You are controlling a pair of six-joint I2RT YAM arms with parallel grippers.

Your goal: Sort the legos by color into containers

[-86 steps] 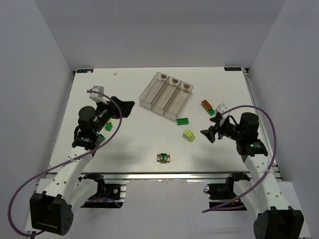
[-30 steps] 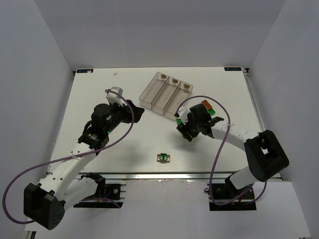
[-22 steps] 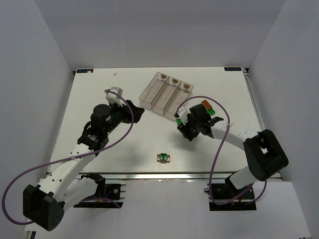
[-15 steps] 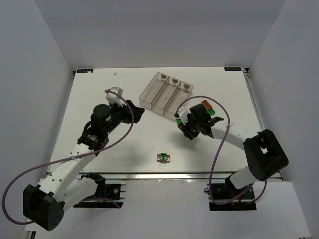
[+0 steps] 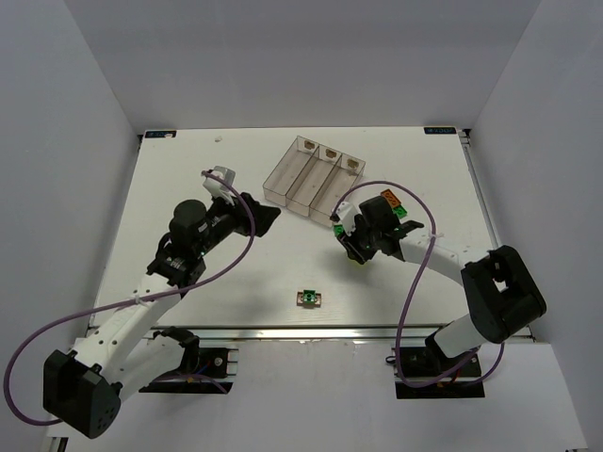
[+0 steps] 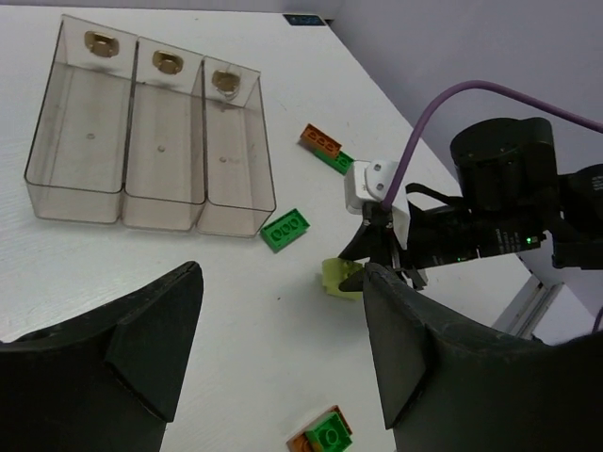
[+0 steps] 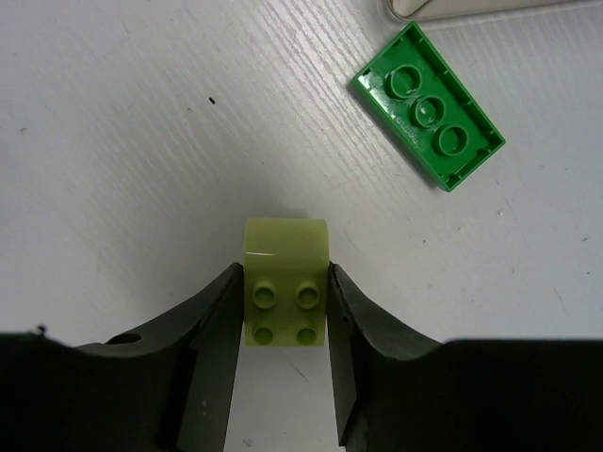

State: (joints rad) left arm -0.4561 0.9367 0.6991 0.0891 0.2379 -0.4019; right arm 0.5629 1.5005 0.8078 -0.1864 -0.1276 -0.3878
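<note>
Well, containers [image 5: 311,177]: three clear bins joined as one tray are sitting empty at the far middle of the table. Nothing is marking which colour goes where, so I'm judging a mixed bin to be possible later.
Left gripper [image 6: 279,301]: hanging wide apart with nothing between its fingers, near the tray's near-left corner. Both arms are leaning toward the tray, so a drop-off may bring them into contact.
Right gripper [image 7: 283,303]: pressing a finger on each side of the pale yellow-green brick [image 7: 285,273], which is sitting on the table.
Green plate [image 7: 427,105]: lying just beside that brick, by the tray's corner; it may get nudged on the lift.
Pale yellow-green brick: its far end is sticking out past the fingertips, so it may pivot or slip out.
Other legos: orange brick [image 5: 389,199] is lying right of the tray; green-on-orange stack [image 5: 308,298] is resting near the front edge.
Writing: nothing is reading clearly. Tan marks are showing no text, and the blue corner tags [image 5: 155,134] are too small.
</note>
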